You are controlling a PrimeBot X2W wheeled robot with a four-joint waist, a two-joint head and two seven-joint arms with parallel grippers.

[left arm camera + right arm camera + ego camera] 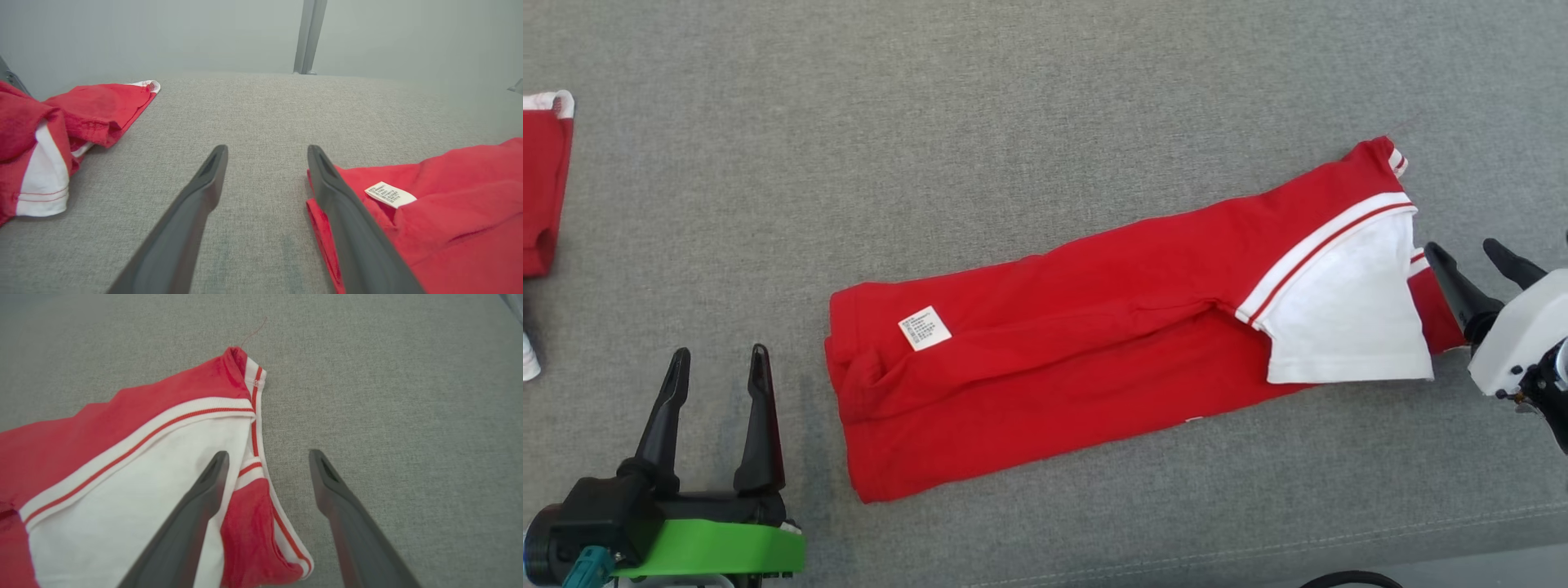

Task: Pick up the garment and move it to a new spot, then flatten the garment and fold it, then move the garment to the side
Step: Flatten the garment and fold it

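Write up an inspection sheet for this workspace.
Surface: grey fabric top, flat.
Job's things: red garment folded into a long strip, white label up, white-trimmed end at the robot's right.
Clutter: second red garment at the left edge.
Grippers: left gripper, jaws open, empty, beside the label end; right gripper, jaws open, empty, at the white end.
Cables: dark loop, likely a cable, at the bottom edge.
Surroundings: grey post, pale wall.
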